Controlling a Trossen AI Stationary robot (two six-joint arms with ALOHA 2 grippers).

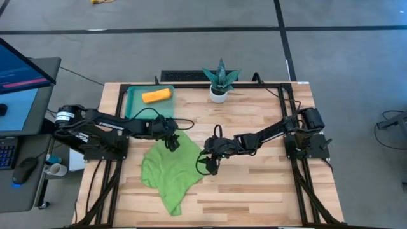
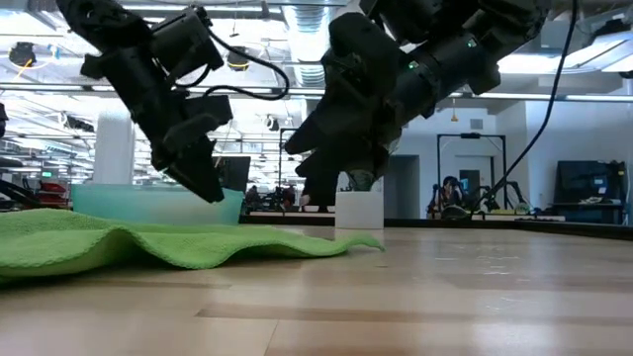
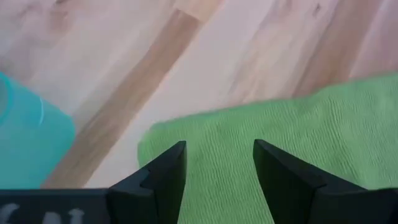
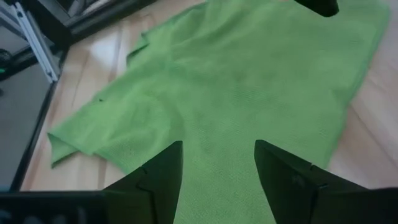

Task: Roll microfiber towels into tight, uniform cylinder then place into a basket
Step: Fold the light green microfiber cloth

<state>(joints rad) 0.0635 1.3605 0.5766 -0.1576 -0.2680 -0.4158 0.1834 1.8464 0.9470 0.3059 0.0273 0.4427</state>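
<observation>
hovering spread-fingered over the green towel's (image 1: 168, 173) far corner beside the basket (image 1: 135, 102) (orange roll (image 1: 156, 96) inside), the left gripper (image 1: 172, 142) is moving; the right gripper (image 1: 207, 163), also spread, overhangs its edge. uneven pinches could skew the roll.

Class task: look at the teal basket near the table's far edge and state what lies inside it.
Inside the basket lies one rolled orange towel, slanted across its floor. Nothing else shows there. The basket floor directly under the roll is covered, so it cannot be seen.
</observation>
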